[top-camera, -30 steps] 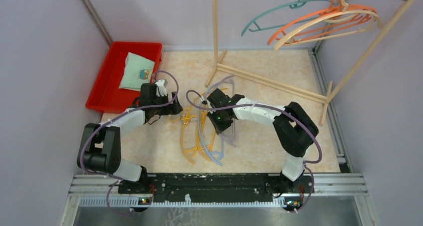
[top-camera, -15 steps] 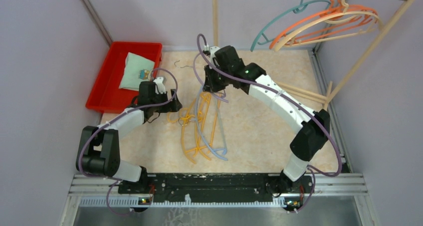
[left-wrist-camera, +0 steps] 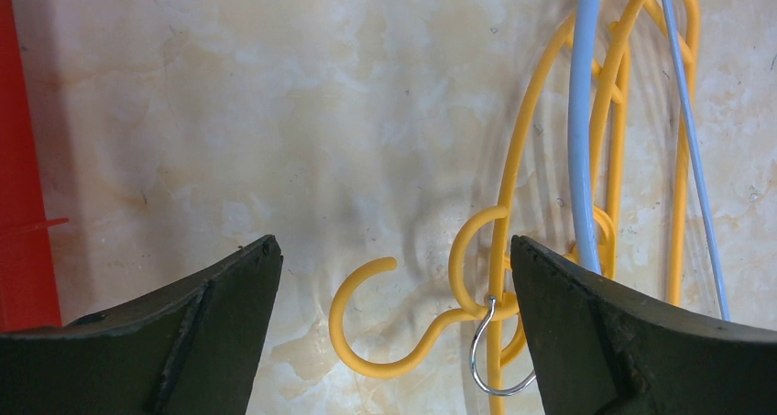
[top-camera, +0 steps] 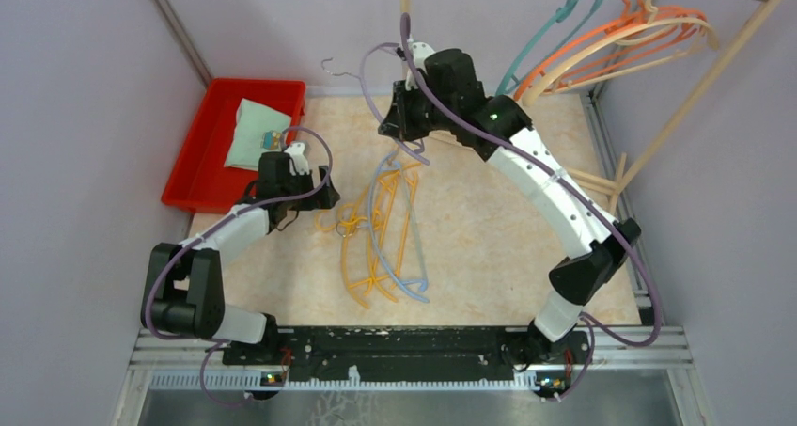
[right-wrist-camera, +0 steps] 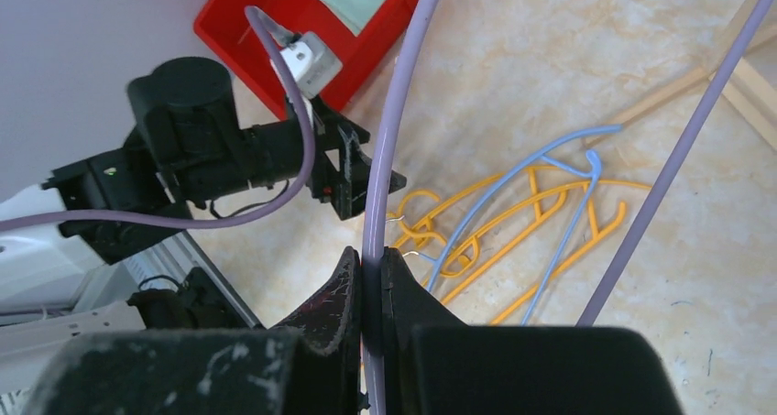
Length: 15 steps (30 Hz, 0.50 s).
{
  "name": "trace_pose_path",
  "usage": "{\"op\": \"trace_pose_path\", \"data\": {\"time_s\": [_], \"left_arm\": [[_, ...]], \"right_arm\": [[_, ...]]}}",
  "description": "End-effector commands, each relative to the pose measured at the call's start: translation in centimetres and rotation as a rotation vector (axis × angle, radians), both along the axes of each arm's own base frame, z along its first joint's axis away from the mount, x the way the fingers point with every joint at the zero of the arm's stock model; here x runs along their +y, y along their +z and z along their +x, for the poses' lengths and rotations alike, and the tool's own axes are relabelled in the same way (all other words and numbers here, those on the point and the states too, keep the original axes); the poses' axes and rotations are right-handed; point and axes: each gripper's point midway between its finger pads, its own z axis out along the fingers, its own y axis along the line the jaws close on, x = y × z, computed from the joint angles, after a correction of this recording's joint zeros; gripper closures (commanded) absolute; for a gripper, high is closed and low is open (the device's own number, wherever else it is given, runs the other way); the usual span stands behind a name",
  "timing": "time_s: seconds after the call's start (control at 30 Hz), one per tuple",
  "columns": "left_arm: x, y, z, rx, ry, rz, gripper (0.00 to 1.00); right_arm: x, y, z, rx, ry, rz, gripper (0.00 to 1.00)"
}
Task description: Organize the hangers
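Note:
My right gripper (right-wrist-camera: 369,267) is shut on a lavender hanger (right-wrist-camera: 382,158), pinching its thin rod. In the top view that gripper (top-camera: 406,125) holds the lavender hanger (top-camera: 368,106) high over the back of the table, its metal hook (top-camera: 331,65) pointing left. A tangle of yellow and light blue hangers (top-camera: 381,243) lies on the table. My left gripper (left-wrist-camera: 394,287) stands open just above a yellow hook (left-wrist-camera: 366,314) at the left edge of that pile, touching nothing. Teal (top-camera: 538,39), orange (top-camera: 601,48) and beige (top-camera: 648,26) hangers hang on the rack at the back right.
A red bin (top-camera: 199,158) holding a folded cloth (top-camera: 256,130) sits at the back left, close behind my left gripper (top-camera: 327,197). The rack's wooden upright (top-camera: 406,12) rises right behind my right gripper, and its base poles (top-camera: 573,177) lie across the right side.
My right arm has risen and swung toward the back with the lavender hanger, lifting it off the pile. The teal hanger on the rack has swung. My left arm barely moved.

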Motion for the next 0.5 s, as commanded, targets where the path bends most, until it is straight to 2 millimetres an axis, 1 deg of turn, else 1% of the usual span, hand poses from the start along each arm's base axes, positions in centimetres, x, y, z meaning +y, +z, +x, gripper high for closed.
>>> {"op": "trace_pose_path", "data": {"time_s": [0.0,0.1,0.2,0.3,0.4,0.47], "left_arm": [[0.2,1.7,0.8,-0.058,0.002,0.002,0.01],[0.1,1.6,0.7,-0.055,0.002,-0.003,0.01],[0.0,1.6,0.6,-0.053,-0.001,-0.007,0.01],[-0.1,1.6,0.6,-0.052,-0.004,-0.016,0.01],[-0.3,1.5,0.6,-0.049,-0.006,-0.027,0.01],[-0.5,1.3,0.6,-0.043,-0.006,-0.036,0.01]], "right_arm": [[-3.4,9.5,-2.3,-0.181,-0.058,0.134,1.00],[-5.6,12.2,-2.8,-0.239,-0.140,0.186,1.00],[-6.3,14.2,-4.0,-0.256,-0.131,0.224,1.00],[-6.5,15.5,-5.8,-0.239,-0.073,0.233,1.00],[-7.3,15.9,-7.2,-0.224,-0.061,0.234,1.00],[-8.1,15.8,-7.7,-0.215,-0.086,0.228,1.00]]}}
